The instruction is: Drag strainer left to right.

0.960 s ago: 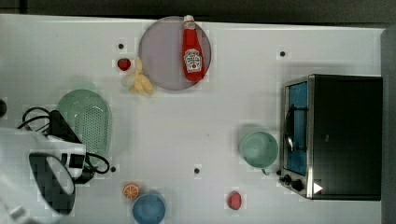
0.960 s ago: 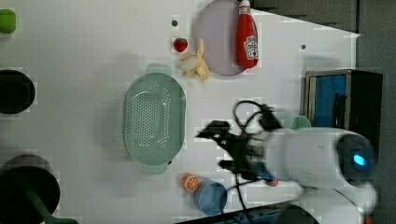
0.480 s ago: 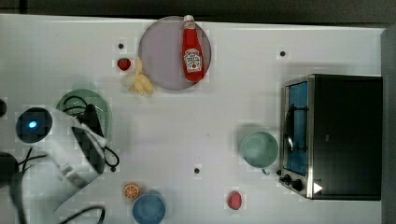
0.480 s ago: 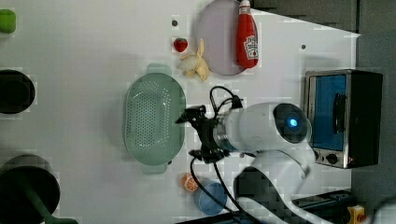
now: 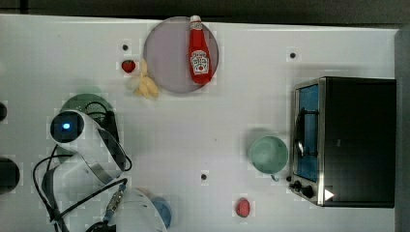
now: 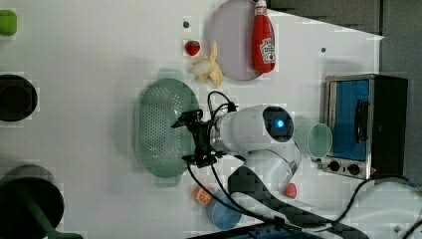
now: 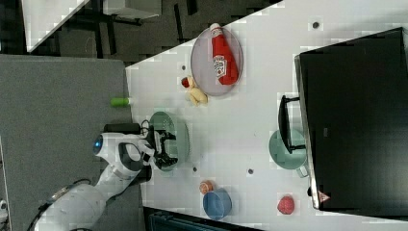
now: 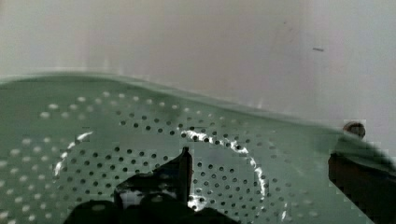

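1. The strainer lies on the white table, at the top view's left, below the lilac plate and well apart from the mint cup and the toaster oven. It has only just begun to shift right.
2. The gripper hangs over the strainer's rim nearest the arm with its jaws spread wide, holding nothing. In the wrist view one finger sits above the perforated bowl and the other is also inside the rim, so both fingers appear to be within the bowl.
3. Risk: if the fingers close high on the thin plastic wall, the strainer could tip or slip free during the pull.
4. Risk: pressing down too far could jam a fingertip into the holed floor and make the strainer skid or rock.
5. Risk: a drag toward the top view's right that drifts upward could knock the banana and strawberry near the plate.
6. Risk: a long pull could run the strainer into the mint cup; the orange slice and blue bowl lie close beside the arm.
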`<action>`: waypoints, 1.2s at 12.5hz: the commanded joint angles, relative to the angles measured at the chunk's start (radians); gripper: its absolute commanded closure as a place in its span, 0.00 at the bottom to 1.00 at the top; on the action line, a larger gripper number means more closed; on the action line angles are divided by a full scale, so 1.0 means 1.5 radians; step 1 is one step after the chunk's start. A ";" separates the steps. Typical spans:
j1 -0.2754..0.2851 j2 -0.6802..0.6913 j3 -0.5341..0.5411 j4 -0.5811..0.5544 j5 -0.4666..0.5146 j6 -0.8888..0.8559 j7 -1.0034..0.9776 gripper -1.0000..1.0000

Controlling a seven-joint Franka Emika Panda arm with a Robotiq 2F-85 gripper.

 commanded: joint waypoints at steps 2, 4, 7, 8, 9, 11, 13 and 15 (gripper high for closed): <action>0.013 0.000 -0.043 0.006 0.002 0.030 0.041 0.00; 0.011 -0.003 -0.051 -0.001 0.003 0.030 0.041 0.00; 0.003 -0.019 -0.068 -0.018 0.002 0.030 0.041 0.00; -0.002 -0.027 -0.071 -0.027 0.002 0.030 0.041 0.00; -0.007 -0.036 -0.075 -0.040 0.002 0.030 0.041 0.00; -0.019 -0.050 -0.086 -0.062 0.002 0.031 0.036 0.00; -0.029 -0.058 -0.100 -0.075 0.002 0.037 0.033 0.00; -0.039 -0.062 -0.110 -0.083 0.002 0.045 0.027 0.00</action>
